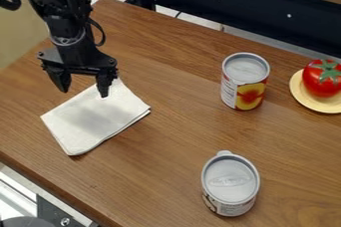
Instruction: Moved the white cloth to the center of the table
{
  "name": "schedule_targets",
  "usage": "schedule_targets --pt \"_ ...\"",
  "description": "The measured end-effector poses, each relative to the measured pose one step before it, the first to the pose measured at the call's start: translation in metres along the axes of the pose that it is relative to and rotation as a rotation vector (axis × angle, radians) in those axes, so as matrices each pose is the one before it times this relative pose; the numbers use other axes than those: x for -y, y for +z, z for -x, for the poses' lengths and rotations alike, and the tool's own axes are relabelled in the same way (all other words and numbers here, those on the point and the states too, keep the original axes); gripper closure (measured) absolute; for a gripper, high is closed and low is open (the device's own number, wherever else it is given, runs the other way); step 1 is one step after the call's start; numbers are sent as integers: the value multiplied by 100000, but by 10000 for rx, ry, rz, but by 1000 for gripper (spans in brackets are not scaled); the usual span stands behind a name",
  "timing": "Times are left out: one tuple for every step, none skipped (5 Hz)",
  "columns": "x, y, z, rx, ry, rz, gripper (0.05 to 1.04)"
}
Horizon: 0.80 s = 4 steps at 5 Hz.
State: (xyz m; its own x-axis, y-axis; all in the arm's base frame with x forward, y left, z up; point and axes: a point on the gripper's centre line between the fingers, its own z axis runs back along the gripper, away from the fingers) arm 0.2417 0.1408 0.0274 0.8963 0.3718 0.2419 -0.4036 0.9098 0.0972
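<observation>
Nearest, we see a grey-lidded can (230, 183); farther back, at left, lies our white cloth (93, 121). By its far edge our claw (84, 93) hangs wide open, holding nothing. Far right, a tomato (321, 82) sits on a plate (310, 102).

plain white folded cloth (95, 120), brown wood-grained tabletop (160, 171), silver-topped cylindrical can with red, yellow and white label (245, 81) — silver-grey-lidded cylindrical can (230, 183), red tomato with green leafy top (322, 79) — pale yellow round plate (301, 94), black metal gripper (82, 74)
</observation>
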Motion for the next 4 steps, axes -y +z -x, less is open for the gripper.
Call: schedule_targets --pt "69 -546 545 -289 -17 11 86" --pt "-429 125 48 -268 -150 -314 86" --pt "-302 -294 -271 -114 -242 183 137" --pt "-62 -742 -550 -359 -37 197 400"
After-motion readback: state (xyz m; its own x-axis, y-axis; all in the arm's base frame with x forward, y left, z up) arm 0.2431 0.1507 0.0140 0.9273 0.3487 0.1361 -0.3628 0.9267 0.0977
